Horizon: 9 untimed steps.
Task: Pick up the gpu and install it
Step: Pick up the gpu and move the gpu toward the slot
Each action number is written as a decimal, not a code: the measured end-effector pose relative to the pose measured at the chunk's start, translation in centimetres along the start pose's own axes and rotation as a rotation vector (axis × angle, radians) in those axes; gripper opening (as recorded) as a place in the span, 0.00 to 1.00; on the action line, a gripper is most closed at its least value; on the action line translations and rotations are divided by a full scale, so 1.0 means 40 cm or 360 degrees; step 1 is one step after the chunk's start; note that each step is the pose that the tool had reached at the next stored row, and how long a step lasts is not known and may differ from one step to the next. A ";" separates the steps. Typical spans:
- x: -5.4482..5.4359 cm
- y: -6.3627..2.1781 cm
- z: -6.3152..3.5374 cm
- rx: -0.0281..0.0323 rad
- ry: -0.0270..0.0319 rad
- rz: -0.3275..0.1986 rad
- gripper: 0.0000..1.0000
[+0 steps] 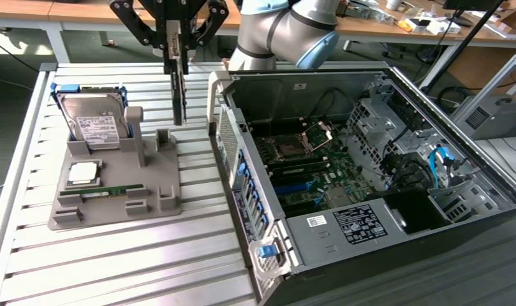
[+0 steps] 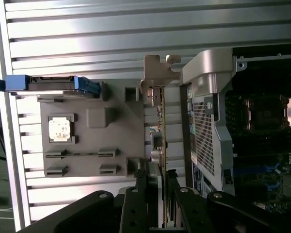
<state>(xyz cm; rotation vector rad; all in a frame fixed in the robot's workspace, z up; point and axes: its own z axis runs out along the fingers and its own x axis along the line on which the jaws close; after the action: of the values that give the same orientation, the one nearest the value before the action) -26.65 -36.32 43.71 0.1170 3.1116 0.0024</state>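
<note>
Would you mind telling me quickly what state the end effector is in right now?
End effector: closed on the graphics card, holding it upright in the air between the grey tray and the computer case.

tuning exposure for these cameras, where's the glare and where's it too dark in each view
Exterior view: bright sheen on the slatted table, computer case interior mostly evenly lit, the gpu dark against the slats. Wrist view: table slats and the processor on the grey tray wash out white, case interior nearly black.
</note>
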 end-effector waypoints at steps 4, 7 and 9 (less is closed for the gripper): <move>-0.008 0.001 0.000 0.00058 -0.00004 0.0000 0.27; -0.013 0.001 0.001 0.00104 -0.00008 0.0000 0.27; -0.016 0.001 0.001 0.00128 -0.00009 0.0000 0.27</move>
<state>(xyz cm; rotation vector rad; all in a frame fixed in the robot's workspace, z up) -26.00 -36.32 43.70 0.1169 3.1114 -0.0101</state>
